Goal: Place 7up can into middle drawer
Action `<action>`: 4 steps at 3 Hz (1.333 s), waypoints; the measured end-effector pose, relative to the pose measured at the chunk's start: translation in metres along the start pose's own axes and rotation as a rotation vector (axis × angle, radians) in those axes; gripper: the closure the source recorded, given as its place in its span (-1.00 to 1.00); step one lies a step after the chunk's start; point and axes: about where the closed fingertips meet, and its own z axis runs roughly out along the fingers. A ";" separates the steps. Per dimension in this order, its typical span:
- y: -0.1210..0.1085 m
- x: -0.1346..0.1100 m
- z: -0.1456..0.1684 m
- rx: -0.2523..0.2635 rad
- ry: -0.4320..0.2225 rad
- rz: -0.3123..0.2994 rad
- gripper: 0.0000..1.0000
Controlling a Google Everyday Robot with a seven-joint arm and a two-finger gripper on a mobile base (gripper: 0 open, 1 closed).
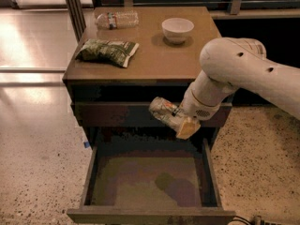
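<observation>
My gripper (pixel 180 122) is shut on the 7up can (pixel 163 110), a silvery-white can held on its side. It hangs in front of the cabinet's closed drawer front, above the back of the open middle drawer (pixel 140 179). The drawer is pulled out wide, with a dull grey-brown floor and nothing in it. The white arm reaches in from the right.
On the cabinet top (pixel 154 55) lie a dark green snack bag (pixel 107 51), a clear water bottle (pixel 117 19) and a white bowl (pixel 177 29). A speckled floor surrounds the cabinet; a metal post stands behind on the left.
</observation>
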 end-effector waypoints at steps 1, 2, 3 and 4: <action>0.004 0.000 0.009 0.000 -0.013 0.002 1.00; 0.012 0.016 0.047 -0.007 -0.093 0.044 1.00; 0.022 0.013 0.109 -0.076 -0.214 0.023 1.00; 0.022 0.013 0.109 -0.076 -0.214 0.023 1.00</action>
